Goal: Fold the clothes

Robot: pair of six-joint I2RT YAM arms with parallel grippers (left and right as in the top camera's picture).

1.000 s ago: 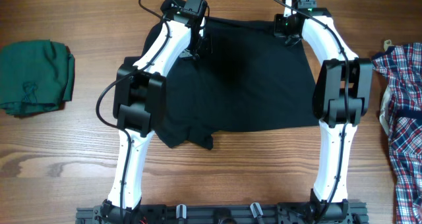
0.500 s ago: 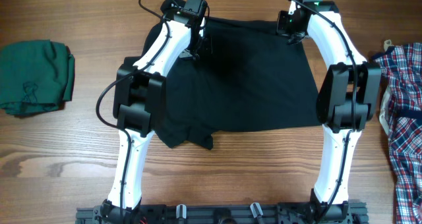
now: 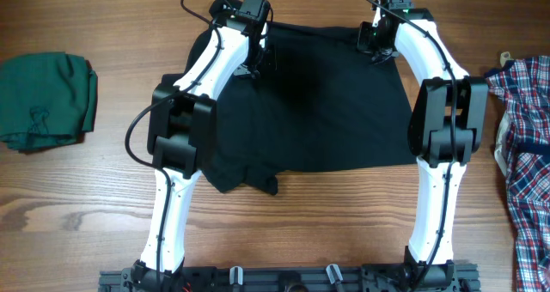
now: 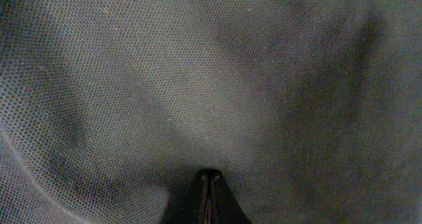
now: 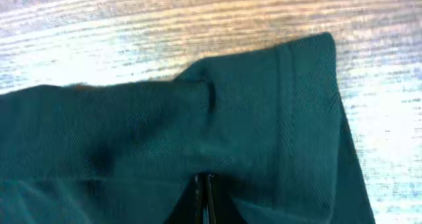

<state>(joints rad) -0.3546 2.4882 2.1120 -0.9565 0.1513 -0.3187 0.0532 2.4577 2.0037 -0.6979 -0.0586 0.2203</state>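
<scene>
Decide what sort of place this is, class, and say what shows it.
Probably a robotics lab bench for laundry-folding trials: a white left arm and right arm mounted at a wooden table, a black shirt spread between them, and a green garment and a plaid shirt lying aside.

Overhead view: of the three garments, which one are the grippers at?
The black shirt in the middle; the left gripper and right gripper pinch it near its far edge. The folded green garment at left and plaid shirt at right lie untouched.
</scene>
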